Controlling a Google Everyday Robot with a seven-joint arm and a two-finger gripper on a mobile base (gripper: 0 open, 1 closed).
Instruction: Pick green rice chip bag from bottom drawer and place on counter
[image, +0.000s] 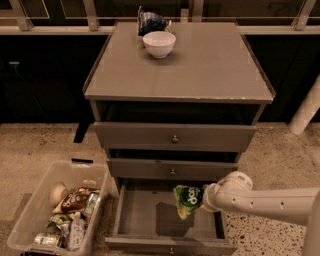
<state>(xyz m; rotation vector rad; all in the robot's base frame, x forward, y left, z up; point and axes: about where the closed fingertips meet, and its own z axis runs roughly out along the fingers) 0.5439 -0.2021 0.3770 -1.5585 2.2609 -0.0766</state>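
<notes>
The green rice chip bag (186, 199) hangs in the air above the floor of the open bottom drawer (145, 220), near its right side. My gripper (202, 196) comes in from the right on a white arm and is shut on the bag's right edge. The bag's dark round logo with white letters faces the camera. The counter (210, 65) is the flat grey top of the cabinet, well above the gripper.
A white bowl (159, 43) and a dark blue bag (150, 21) stand at the back left of the counter. The two upper drawers (174, 137) jut out slightly. A clear plastic bin (30, 215) of snacks and cans stands on the floor at left.
</notes>
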